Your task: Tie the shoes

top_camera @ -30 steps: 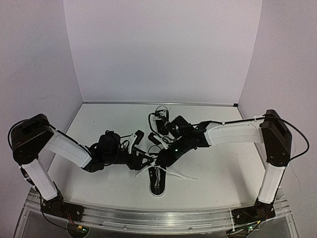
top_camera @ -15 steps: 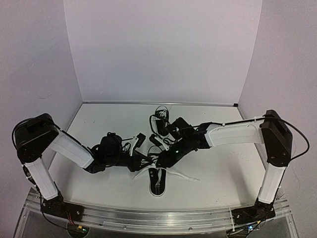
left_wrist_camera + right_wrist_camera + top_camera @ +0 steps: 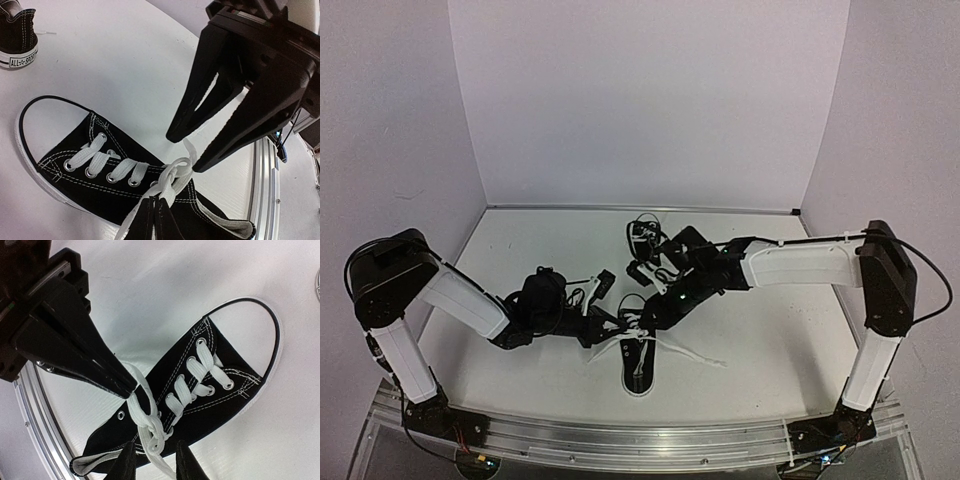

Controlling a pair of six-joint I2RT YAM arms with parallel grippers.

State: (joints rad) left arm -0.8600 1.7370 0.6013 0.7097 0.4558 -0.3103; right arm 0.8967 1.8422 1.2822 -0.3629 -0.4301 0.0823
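Pinching the white lace (image 3: 172, 180) just above the tongue, the left gripper (image 3: 153, 207) has its fingers pressed together on a bunched strand where the two lace halves cross. The shoe being tied (image 3: 107, 197) lies directly under that gripper on the surface (image 3: 115, 65), sole down, with its toe cap pointing away from the gripper's tips and its heel opening behind them. The right gripper (image 3: 186, 150) hangs just beyond the left one, over the same crossing, with its fingers spread. One fingertip looks to be touching the lace and the other stands clear of it, so it holds nothing. The second shoe (image 3: 17, 30) sits well apart, on the far side of the right gripper, out of the work. A loose lace end (image 3: 692, 356) trails across the surface on the right gripper's side of the shoe.

Several things could go wrong from here, as I judge it:
- The shoe is light and nothing pins it, so a pull from the left gripper may drag or tip it rather than tighten the crossing.
- The pinch takes only a thin bunch of lace near the fingertips, and a sideways tug could slide the lace out and let the crossing fall slack.
- The right gripper's touching fingertip could snag the strand as it moves off, undoing the crossing.
- The two grippers sit very near each other, so a careless reach for the trailing end risks a knock.
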